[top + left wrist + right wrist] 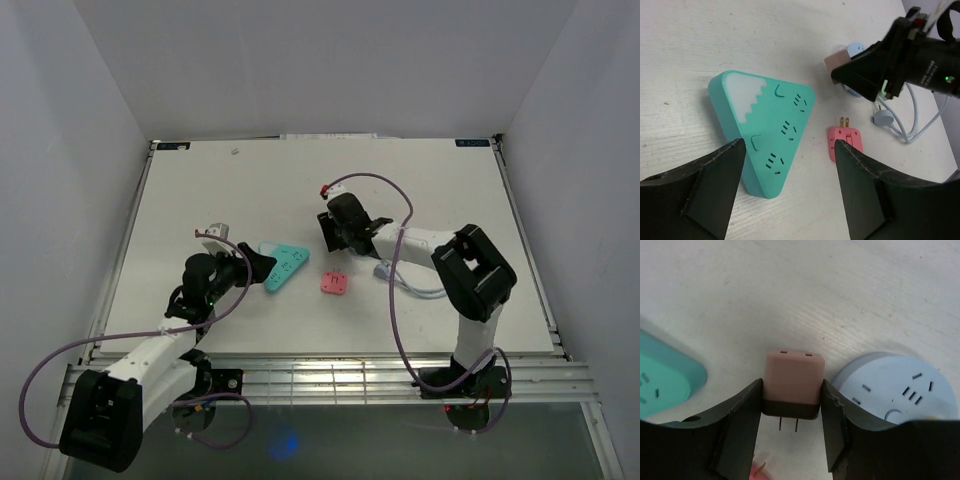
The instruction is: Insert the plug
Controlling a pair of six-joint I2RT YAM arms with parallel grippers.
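A dusty-pink plug with a dark base and two prongs sits between the fingers of my right gripper, which is shut on its two sides. From the left wrist view the same plug shows at the tip of the right gripper. A teal triangular power strip with several sockets lies flat on the table. My left gripper hangs open over the strip's near corner, holding nothing. From above, the right gripper is right of the strip.
A bright pink folding plug lies flat just right of the strip. A round pale-blue socket with a thin cable sits right beside the held plug. White walls enclose the table.
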